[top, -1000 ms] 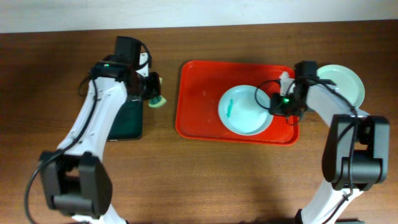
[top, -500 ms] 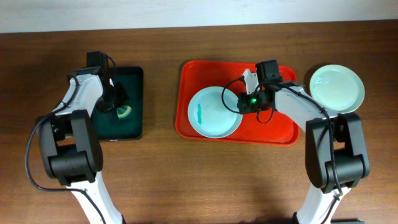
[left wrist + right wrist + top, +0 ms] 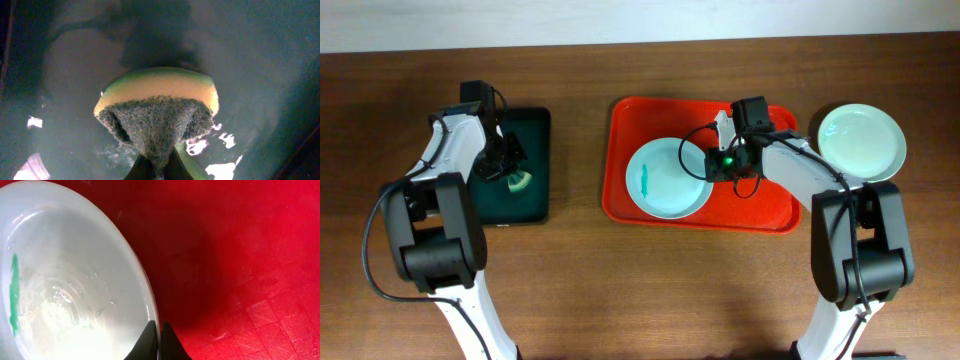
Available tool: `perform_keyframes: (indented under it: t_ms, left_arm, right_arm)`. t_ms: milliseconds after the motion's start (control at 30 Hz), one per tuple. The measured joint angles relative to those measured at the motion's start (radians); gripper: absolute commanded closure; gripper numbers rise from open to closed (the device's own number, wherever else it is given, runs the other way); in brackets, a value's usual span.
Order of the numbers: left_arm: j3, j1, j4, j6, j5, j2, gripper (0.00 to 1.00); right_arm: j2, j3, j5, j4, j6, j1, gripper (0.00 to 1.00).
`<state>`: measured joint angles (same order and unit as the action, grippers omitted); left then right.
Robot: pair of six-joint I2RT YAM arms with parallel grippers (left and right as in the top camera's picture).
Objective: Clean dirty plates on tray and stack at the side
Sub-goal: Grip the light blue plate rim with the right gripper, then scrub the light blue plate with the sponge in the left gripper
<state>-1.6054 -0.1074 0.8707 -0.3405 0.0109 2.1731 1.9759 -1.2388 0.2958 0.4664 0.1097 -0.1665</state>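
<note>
A pale mint plate (image 3: 667, 180) with a teal smear lies on the red tray (image 3: 770, 205), left of centre. My right gripper (image 3: 709, 166) is shut on its right rim; in the right wrist view the plate (image 3: 65, 290) fills the left and the gripper (image 3: 160, 340) pinches the rim over the red tray (image 3: 250, 255). A clean plate (image 3: 861, 142) lies on the table right of the tray. My left gripper (image 3: 510, 172) is shut on a yellow-green sponge (image 3: 521, 180) over the black tray (image 3: 525, 130); the wrist view shows the sponge (image 3: 157, 107) gripped (image 3: 159, 167) from above.
The black tray (image 3: 260, 60) lies left of the red tray on the wooden table (image 3: 640, 290). Its surface looks wet with bright reflections. A gap of bare wood separates the two trays. The table's far edge runs along the top.
Over the last second my right gripper dragged the smeared plate leftward across the tray, and my left gripper carried the sponge from beside the red tray onto the black tray. Since half a second ago, hardly any movement.
</note>
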Motion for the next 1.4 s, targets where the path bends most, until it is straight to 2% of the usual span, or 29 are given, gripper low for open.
perform_keyframes:
  t_ms: [133, 333, 433, 467, 533, 600, 667, 867, 1067, 1200, 1267, 1333, 1400]
  left_arm:
    - [-0.042, 0.000, 0.088, 0.000, 0.000, 0.000, 1.00]
    - [0.016, 0.002, 0.022, 0.019, 0.005, -0.023, 1.00]
    - [0.019, 0.005, 0.030, 0.075, 0.121, -0.139, 1.00]
    - [0.018, 0.018, 0.031, 0.084, 0.168, -0.239, 1.00]
    - [0.007, 0.096, 0.034, 0.088, 0.241, -0.350, 1.00]
    - [0.015, 0.255, 0.001, 0.084, 0.282, -0.335, 1.00]
    - [0.021, 0.392, -0.036, 0.031, 0.261, -0.272, 1.00]
    - [0.030, 0.625, -0.181, -0.073, 0.190, -0.060, 1.00]
    - [0.030, 0.647, -0.269, -0.083, 0.130, 0.008, 1.00]
    - [0.008, 0.668, -0.163, -0.088, -0.190, 0.008, 1.00]
    - [0.005, 0.668, -0.138, -0.087, -0.268, 0.008, 1.00]
    - [0.005, 0.660, -0.135, -0.087, -0.230, -0.002, 1.00]
    - [0.005, 0.643, -0.174, -0.088, -0.029, -0.013, 1.00]
  right_arm:
    - [0.000, 0.000, 0.000, -0.004, 0.000, 0.000, 0.96]
    - [0.000, 0.000, 0.000, -0.003, 0.000, 0.000, 0.96]
    - [0.000, 0.000, 0.000, -0.002, 0.003, 0.000, 0.96]
    - [0.000, 0.000, 0.000, -0.002, 0.003, 0.000, 0.96]
    - [0.000, 0.000, 0.000, -0.003, 0.003, 0.000, 0.96]
    - [0.000, 0.000, 0.000, -0.003, 0.003, 0.000, 0.96]
    - [0.000, 0.000, 0.000, -0.003, 0.003, 0.000, 0.96]
    - [0.000, 0.000, 0.000, -0.002, 0.003, 0.000, 0.96]
    - [0.008, 0.000, -0.007, 0.002, 0.004, 0.000, 0.96]
    - [0.008, 0.000, -0.002, 0.005, 0.004, 0.000, 0.96]
    - [0.008, 0.000, 0.012, 0.003, 0.007, -0.006, 0.96]
    - [0.008, 0.000, 0.010, 0.004, 0.011, -0.008, 0.96]
    - [0.008, 0.000, 0.000, 0.005, 0.011, -0.007, 0.96]
